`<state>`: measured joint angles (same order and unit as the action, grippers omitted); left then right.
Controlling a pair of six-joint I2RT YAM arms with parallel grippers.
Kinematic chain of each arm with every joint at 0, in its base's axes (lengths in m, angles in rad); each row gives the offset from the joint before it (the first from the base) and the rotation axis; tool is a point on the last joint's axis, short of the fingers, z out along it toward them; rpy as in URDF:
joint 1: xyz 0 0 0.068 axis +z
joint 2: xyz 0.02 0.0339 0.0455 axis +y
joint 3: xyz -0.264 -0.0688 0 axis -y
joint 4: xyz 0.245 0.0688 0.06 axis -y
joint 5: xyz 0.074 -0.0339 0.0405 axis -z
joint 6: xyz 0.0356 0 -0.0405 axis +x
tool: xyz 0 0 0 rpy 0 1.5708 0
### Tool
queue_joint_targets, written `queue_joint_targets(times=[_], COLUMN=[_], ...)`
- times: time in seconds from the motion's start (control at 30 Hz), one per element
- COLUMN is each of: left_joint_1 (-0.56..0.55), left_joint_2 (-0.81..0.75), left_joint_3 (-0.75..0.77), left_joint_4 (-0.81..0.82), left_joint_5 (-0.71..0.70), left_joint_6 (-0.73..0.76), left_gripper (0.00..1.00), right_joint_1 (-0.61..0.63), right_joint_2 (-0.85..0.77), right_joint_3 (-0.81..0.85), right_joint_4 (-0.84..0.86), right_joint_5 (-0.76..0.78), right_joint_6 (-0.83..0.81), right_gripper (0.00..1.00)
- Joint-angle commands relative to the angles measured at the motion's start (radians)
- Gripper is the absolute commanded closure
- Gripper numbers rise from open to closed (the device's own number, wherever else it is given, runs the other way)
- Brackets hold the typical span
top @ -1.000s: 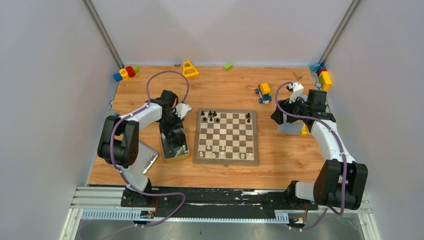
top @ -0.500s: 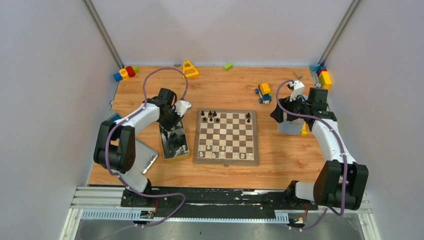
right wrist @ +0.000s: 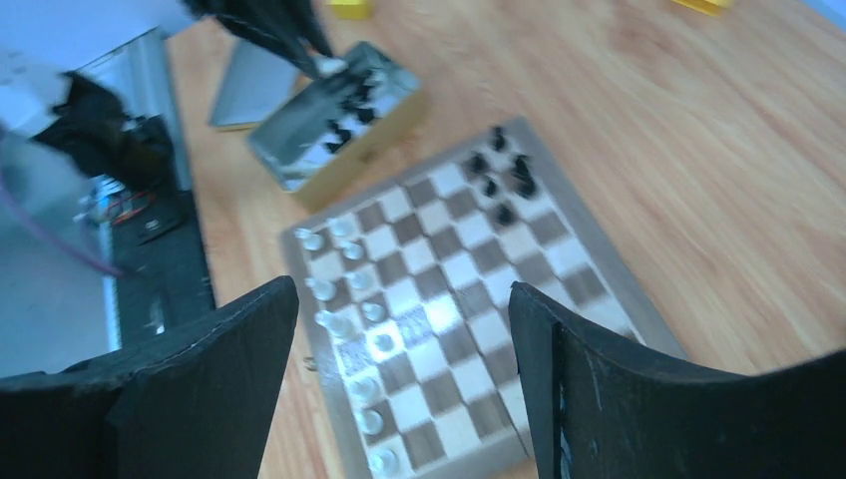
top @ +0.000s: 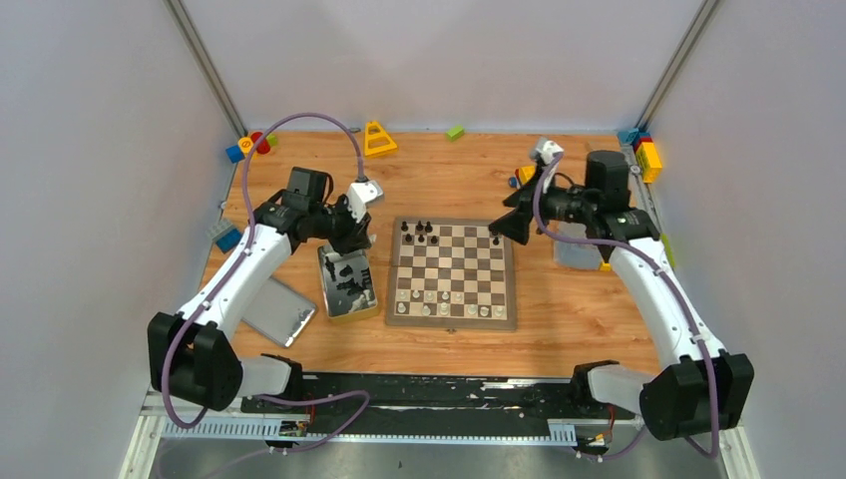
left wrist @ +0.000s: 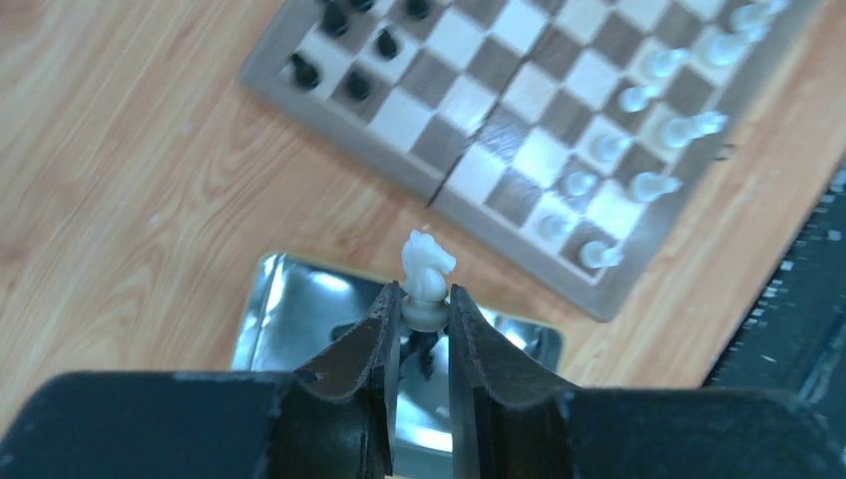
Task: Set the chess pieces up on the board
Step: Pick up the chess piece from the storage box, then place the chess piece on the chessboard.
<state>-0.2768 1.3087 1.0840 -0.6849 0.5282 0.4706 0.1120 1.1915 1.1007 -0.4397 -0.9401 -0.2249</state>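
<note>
Left tool [left wrist: 426, 299]: pinching a white knight [left wrist: 427, 267] above the tin [left wrist: 289, 299].
Right tool [right wrist: 401, 289]: wide apart, empty, over the board [right wrist: 559, 249].

The board [top: 451, 274] lies flat in the middle of the top view, a square of dark brown and cream checks with a light wood border. A cluster of black pieces [top: 419, 232] stands upright at its upper left corner, with two more at its upper right. Pale pieces [top: 444, 303] stand in its two lowest rows, with gaps between them. Loose pieces [top: 347, 284], black and pale, lie jumbled in the tin [top: 351, 315] just left of the board. One white knight [left wrist: 427, 271] is tilted, its base clamped in the left gripper [left wrist: 426, 304], above the tin.
</note>
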Motion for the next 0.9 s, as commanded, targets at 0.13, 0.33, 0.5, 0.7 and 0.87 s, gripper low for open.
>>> queue_joint_targets(times=[0.13, 0.33, 0.5, 0.7, 0.87], left_joint_1=[-0.175, -0.236, -0.262, -0.312, -0.350], left_joint_2=[-0.016, 0.010, -0.023, -0.072, -0.078], left_joint_3=[0.078, 0.146, 0.135, 0.093, 0.080], left_joint_4=[-0.043, -0.084, -0.046, 0.026, 0.061], left_joint_5=[0.252, 0.280, 0.241, 0.075, -0.055], left_joint_6=[0.032, 0.045, 0.023, 0.013, 0.005], left_gripper=[0.78, 0.79, 0.79, 0.78, 0.79], right_joint_1=[0.275, 0.357, 0.383, 0.410, 0.419], right_joint_2=[0.186, 0.338, 0.417, 0.503, 0.559], right_joint_3=[0.117, 0.190, 0.238, 0.311, 0.335], right_joint_4=[0.076, 0.078, 0.079, 0.080, 0.080], right_joint_5=[-0.157, -0.206, -0.268, -0.292, -0.277], right_joint_6=[0.051, 0.081, 0.126, 0.217, 0.308], right_gripper=[0.23, 0.27, 0.30, 0.34, 0.40])
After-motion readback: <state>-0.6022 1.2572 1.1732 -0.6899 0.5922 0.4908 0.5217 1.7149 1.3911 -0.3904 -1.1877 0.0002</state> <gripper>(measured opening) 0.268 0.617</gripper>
